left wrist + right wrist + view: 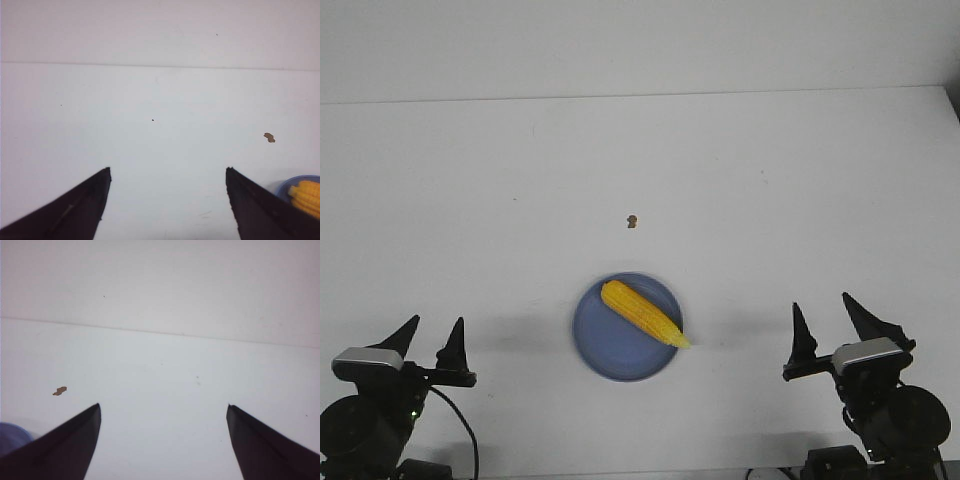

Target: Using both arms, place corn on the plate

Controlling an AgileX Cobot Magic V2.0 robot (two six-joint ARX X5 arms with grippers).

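Near the front edge of the white table, midway between the two arms, sits the blue plate, and the corn lies across it on a slant, its thick end toward the far left and its pointed tip reaching to the plate's right rim, perhaps a touch over it. From where I stand the cob looks settled, resting on its own weight with nothing touching it, so I would judge the placing itself to be done and the arms parked clear.

That would explain how they sit. The left gripper is held well up at the near left corner, the right gripper well up at the near right, each well apart from the plate with bare table between. Both have their fingers spread wide and hold nothing; in each wrist view the two dark fingertips stand far apart with only white table showing between them.

The corn lies off to the right of the left gripper's fingers: in the left wrist view just a sliver of the plate's rim and a few yellow kernels peek past the right-hand finger. For the right gripper it lies off to the left; its wrist view catches only a dim blue edge of the plate beside one finger, and no corn at all.

Farther out on the table, beyond the plate, is a small brown speck, apart from everything.
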